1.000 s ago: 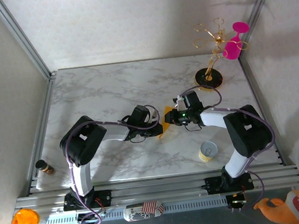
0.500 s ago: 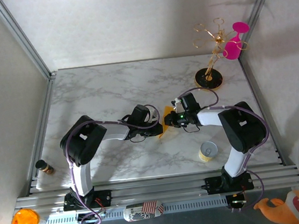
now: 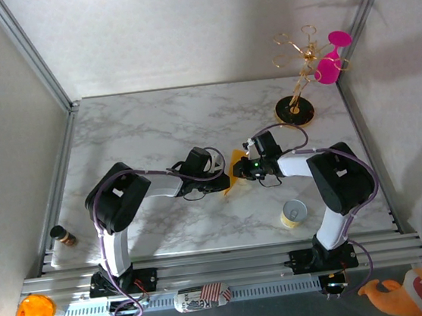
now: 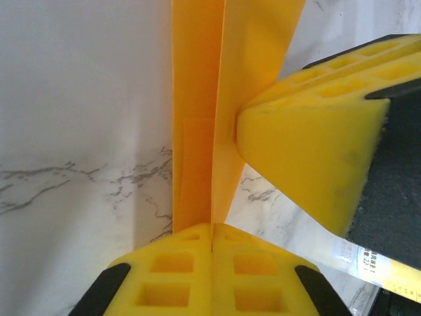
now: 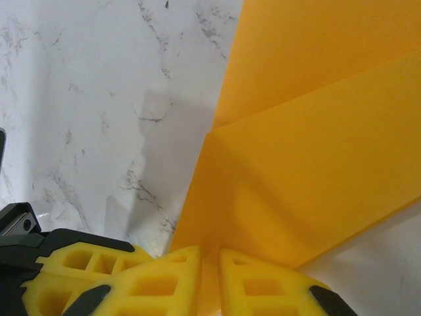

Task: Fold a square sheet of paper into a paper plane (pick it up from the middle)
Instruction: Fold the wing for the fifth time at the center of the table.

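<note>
Now the yellow-orange sheet of paper [image 3: 236, 172], partly folded, is held on edge between the two arms over the table [image 3: 146, 127]. The left jaws are clenched on its doubled crease; the right jaws are slightly open at a layered corner opposite. It looks feather-light, limp and easily torn, so best gripped on the crease, where doubled layers are stiffest

Folded paper [image 4: 197, 79] ran off edge at 12 o'clock, left wrist view; at 3 o'clock, right wrist view. Overhead, folds looked too small to tell.
</note>
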